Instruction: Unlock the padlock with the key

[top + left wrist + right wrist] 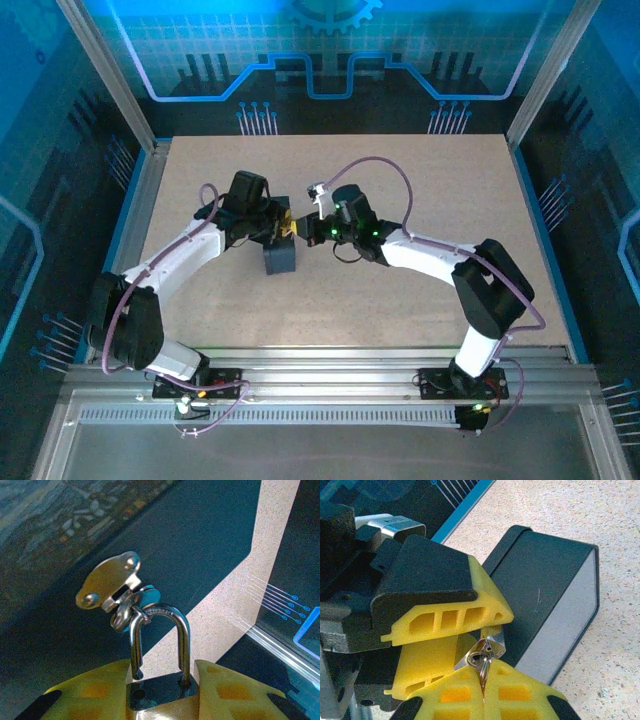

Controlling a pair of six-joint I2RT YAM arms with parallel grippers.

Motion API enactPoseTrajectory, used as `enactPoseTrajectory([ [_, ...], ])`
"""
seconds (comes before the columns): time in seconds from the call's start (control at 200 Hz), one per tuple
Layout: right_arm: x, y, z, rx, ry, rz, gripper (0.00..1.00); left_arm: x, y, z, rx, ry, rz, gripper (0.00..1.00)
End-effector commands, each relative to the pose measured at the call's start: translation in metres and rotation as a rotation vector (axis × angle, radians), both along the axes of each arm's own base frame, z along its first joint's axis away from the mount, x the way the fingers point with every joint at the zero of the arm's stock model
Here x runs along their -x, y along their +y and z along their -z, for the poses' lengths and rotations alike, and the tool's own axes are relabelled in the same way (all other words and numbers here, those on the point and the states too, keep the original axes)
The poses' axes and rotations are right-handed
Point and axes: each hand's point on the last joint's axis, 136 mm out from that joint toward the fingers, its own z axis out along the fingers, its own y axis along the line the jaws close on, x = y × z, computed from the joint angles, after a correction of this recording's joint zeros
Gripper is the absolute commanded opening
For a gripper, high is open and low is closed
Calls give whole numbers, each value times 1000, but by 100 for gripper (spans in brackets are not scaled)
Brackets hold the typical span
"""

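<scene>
The right gripper (484, 685) is pinched shut on the key (482, 662), just beside the padlock (157, 690). The left gripper (162, 674) clamps the padlock's body. One shackle leg stands clear of its hole, hooked through the hasp (107, 582) on the box (280, 260), mid-table (420, 200).

Cool blue-tinted light; the padlock (159, 690) glints, close foreground slightly blurred.
</scene>
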Motion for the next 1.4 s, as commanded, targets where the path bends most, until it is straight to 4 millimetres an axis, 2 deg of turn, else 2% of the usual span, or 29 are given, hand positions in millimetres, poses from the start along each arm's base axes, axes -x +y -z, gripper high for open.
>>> enactPoseTrajectory([
  [0.0, 0, -1, -7, -12, -15, -23, 0, 19, -29, -21, 82, -40, 146, 34],
  [0.075, -1, -3, -4, 4, -13, -30, 0, 20, -27, -22, 78, -44, 145, 35],
  [0.25, -3, -8, -1, 14, -4, -51, 0, 20, -10, -31, 47, -72, 138, 52],
  [0.35, -2, -7, 0, 27, -8, -71, 0, 22, 3, -34, 35, -78, 120, 58],
  [0.59, -4, -11, 4, 46, -6, -78, 0, 21, 45, -36, -48, -104, 72, 59],
  [0.725, -4, -13, 8, 56, 4, -93, 0, 14, 67, -38, -237, -144, 155, 59],
  [0.775, -5, -14, 10, 67, 2, -97, 0, 10, 69, -37, -287, -156, 194, 59],
  [0.91, -4, -17, 16, 110, -17, -141, 21, -1, 76, -27, -393, -157, 268, 61],
  [1.085, -5, -20, 8, 163, -118, -205, 35, -19, 76, -19, -429, -178, 334, 61],
  [1.111, -7, -20, 7, 176, -136, -216, 40, -21, 75, -17, -433, -180, 345, 61],
  [1.306, -6, -10, 1, 248, -287, -390, 47, -39, 72, -9, -460, -182, 414, 61],
  [1.396, -4, -5, 7, 285, -309, -476, 50, -43, 74, -8, -469, -187, 421, 61],
])
